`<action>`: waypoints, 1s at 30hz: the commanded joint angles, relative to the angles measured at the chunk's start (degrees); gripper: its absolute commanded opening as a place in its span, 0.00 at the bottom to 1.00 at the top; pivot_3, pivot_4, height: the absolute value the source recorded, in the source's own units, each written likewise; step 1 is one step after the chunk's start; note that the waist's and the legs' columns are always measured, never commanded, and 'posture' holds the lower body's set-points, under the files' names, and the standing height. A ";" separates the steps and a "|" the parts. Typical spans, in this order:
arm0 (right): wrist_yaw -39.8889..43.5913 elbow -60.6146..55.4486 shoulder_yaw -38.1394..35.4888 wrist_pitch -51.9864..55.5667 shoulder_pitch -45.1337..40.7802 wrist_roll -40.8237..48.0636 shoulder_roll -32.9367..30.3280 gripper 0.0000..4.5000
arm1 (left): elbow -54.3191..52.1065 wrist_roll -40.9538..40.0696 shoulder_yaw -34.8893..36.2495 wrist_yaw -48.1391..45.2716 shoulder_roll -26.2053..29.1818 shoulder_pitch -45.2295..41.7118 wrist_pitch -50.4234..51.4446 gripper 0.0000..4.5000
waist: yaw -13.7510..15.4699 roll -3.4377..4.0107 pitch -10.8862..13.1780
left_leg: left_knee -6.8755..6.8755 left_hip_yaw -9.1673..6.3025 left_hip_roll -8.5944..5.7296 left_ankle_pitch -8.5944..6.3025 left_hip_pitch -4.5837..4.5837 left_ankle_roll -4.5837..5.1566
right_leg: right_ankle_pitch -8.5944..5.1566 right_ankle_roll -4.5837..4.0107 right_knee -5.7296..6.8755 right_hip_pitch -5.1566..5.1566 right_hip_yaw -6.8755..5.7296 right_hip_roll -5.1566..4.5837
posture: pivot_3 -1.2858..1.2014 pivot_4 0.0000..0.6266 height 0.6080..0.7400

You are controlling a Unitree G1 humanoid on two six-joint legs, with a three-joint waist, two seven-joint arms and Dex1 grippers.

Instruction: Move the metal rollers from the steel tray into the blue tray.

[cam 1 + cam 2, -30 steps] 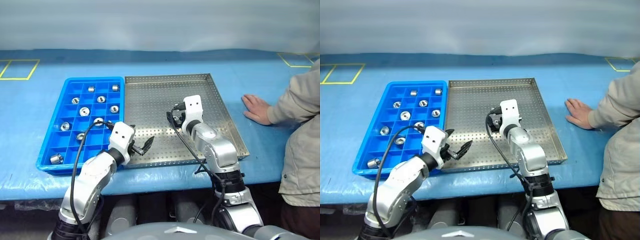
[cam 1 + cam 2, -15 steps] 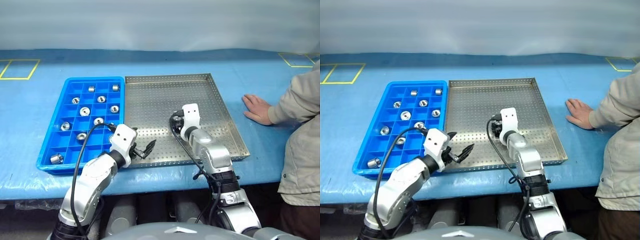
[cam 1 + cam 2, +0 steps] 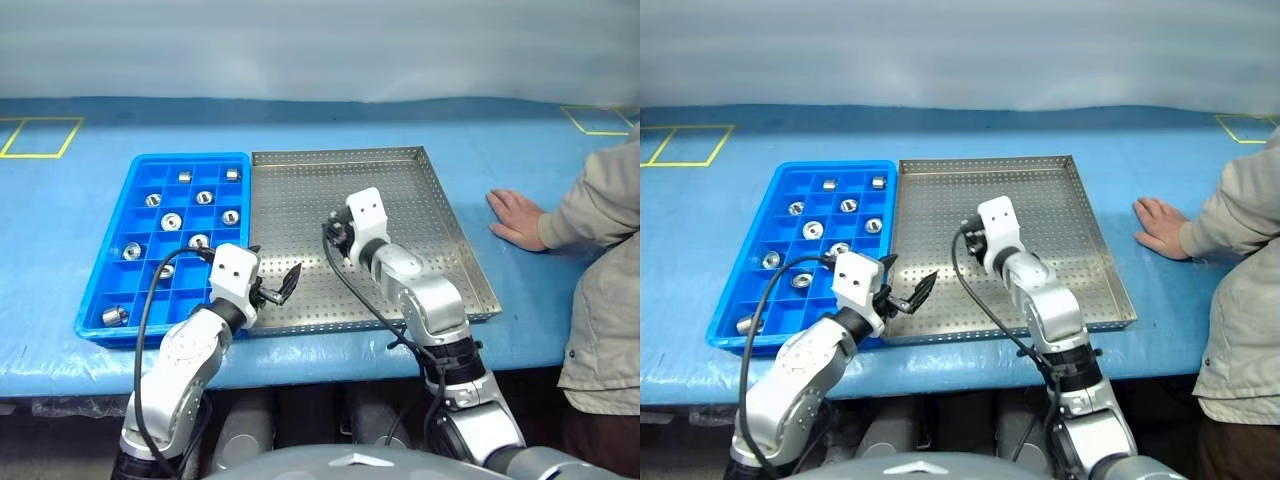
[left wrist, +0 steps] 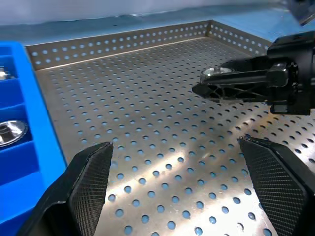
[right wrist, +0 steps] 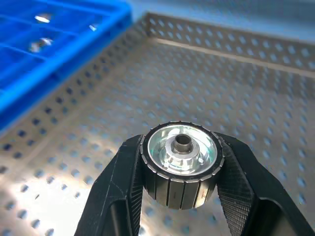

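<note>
The steel tray (image 3: 300, 185) lies at the table's middle, with the blue tray (image 3: 190, 160) along its left side. Several metal rollers (image 3: 171, 221) sit in separate compartments of the blue tray. My right gripper (image 3: 333, 232) hovers over the middle of the steel tray, shut on one metal roller (image 5: 180, 152) that shows end-on between its fingers (image 5: 118, 187). My left gripper (image 3: 278, 288) hangs open and empty over the steel tray's near left corner, beside the blue tray's near right corner. The left wrist view also catches the right gripper (image 4: 236, 83) above the perforated bottom.
A person stands at the right, with a hand (image 3: 515, 215) flat on the blue table cover (image 3: 400, 125) just beyond the steel tray's right rim. Yellow tape marks (image 3: 40, 138) lie at the far left and far right of the table.
My right gripper has shut on a roller, lifted it off the steel tray's bottom and moved left toward the blue tray. The left gripper has hardly shifted.
</note>
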 commanded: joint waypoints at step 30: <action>15.54 2.06 15.46 0.72 2.45 1.55 4.83 0.55 | -14.97 3.62 6.66 8.02 -5.88 25.20 -12.12 1.00 | 19.22 0.02 0.00 | -0.86 -0.45 0.02 -0.04 -0.22 -0.35 | -0.20 -0.18 -0.96 -0.13 -0.90 -0.08 | 0.73 0.24 1.00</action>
